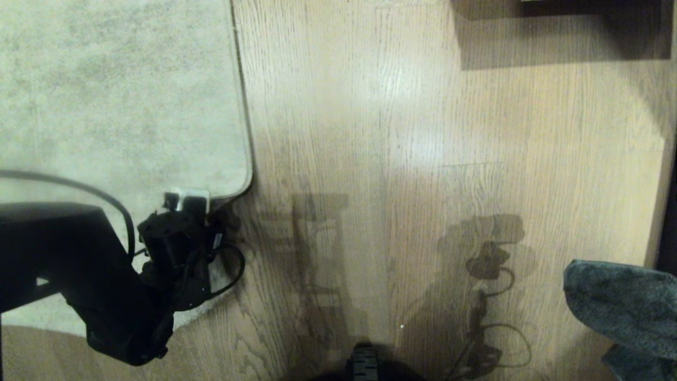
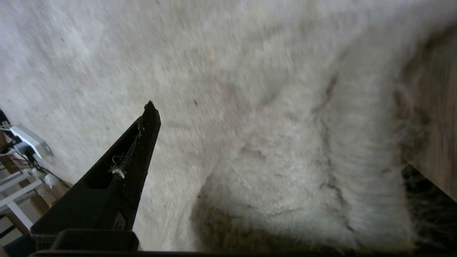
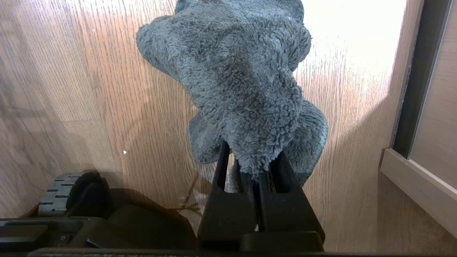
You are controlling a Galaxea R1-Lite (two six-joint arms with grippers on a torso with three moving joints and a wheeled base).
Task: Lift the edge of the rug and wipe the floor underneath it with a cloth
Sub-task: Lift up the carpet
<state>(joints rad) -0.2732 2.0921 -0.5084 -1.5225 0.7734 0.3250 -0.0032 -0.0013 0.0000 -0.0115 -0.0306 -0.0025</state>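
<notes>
The pale grey-beige rug [image 1: 116,95] fills the upper left of the head view, its rounded corner lying on the wood-plank floor [image 1: 402,159]. My left gripper [image 1: 186,202] is at that corner, open. In the left wrist view one black finger [image 2: 141,146] lies over the rug [image 2: 250,89] pile, which humps up beside it; the other finger shows in part at the lower right, past the rug's edge. My right gripper [image 3: 250,167] is shut on the dark grey-teal fuzzy cloth [image 3: 239,78], holding it above the floor [image 3: 89,89]. The cloth [image 1: 621,304] shows at the lower right of the head view.
A dark piece of furniture [image 1: 592,8] casts a shadow at the far right. A cabinet or door frame [image 3: 417,107] stands close to the right arm. My base wheel [image 3: 57,200] is near the cloth. A white power strip with cables [image 2: 30,141] lies beyond the rug.
</notes>
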